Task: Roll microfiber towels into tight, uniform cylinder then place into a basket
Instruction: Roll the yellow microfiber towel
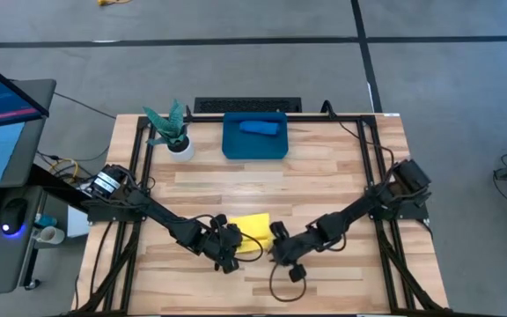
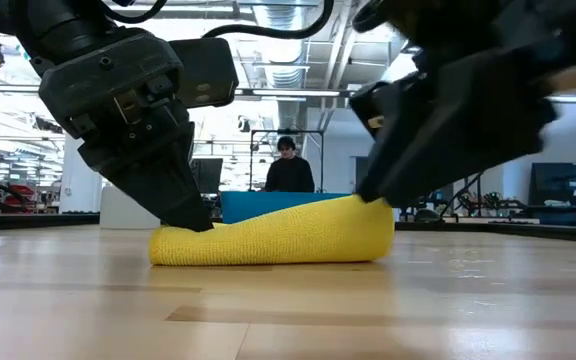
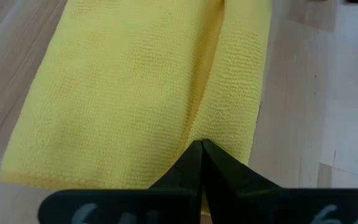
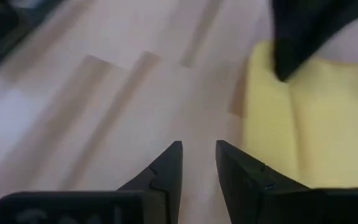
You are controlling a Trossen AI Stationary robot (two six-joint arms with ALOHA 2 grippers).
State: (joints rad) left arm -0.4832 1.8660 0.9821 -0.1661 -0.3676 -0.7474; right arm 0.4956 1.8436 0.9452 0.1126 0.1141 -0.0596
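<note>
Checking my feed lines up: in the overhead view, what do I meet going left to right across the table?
Plant pot → left end effector, at the yellow towel's near left corner → yellow towel → right end effector, on bare wood beside it. The basket with the blue towel sits farther back, overlapping that span.

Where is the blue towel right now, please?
In the high view, the blue towel lies rolled inside the teal basket at the table's far edge, centre, just right of the potted plant and well away from both claws.
</note>
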